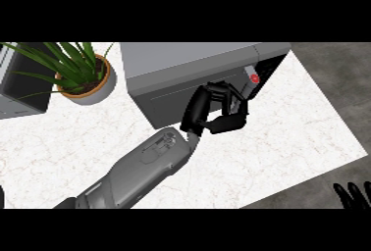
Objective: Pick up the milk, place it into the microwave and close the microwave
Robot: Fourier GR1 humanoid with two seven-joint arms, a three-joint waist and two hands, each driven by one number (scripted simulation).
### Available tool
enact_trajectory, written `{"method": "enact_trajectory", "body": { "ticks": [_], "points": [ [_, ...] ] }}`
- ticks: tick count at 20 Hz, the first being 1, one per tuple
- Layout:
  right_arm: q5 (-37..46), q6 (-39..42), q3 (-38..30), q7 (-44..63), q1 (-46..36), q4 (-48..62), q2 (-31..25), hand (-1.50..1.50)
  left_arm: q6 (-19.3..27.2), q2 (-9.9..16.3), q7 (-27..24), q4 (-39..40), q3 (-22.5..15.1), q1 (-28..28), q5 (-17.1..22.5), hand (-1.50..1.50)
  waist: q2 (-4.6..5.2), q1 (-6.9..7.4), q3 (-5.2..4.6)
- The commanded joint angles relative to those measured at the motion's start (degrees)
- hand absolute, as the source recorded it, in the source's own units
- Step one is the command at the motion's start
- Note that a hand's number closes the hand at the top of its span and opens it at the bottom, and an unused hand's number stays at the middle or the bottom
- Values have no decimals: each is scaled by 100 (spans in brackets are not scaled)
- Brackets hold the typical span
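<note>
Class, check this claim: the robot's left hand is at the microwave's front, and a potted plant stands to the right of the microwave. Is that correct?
Not quite. In the head view the potted plant stands to the left of the microwave, not the right. The left hand is indeed at the microwave's front.

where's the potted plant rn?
Head view, upper left: the potted plant stands on the white counter, left of the microwave and beside a grey appliance at the left edge.
</note>
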Motion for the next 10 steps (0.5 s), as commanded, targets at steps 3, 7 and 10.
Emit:
{"method": "enact_trajectory", "body": {
  "ticks": [3, 7, 10],
  "points": [
    [-240, 172, -84, 50, 97, -216, -171, -150, -101, -18, -310, 461, 170, -370, 292, 150, 54, -110, 5],
    [-379, 215, -54, 133, 112, -336, -222, -150, -26, -17, -413, 513, 152, -432, 430, 150, 78, -162, 11],
    [-425, 218, -79, 173, 155, -368, -262, -150, -26, -17, -527, 555, 90, -433, 499, 150, 92, -222, 15]
  ]
}}
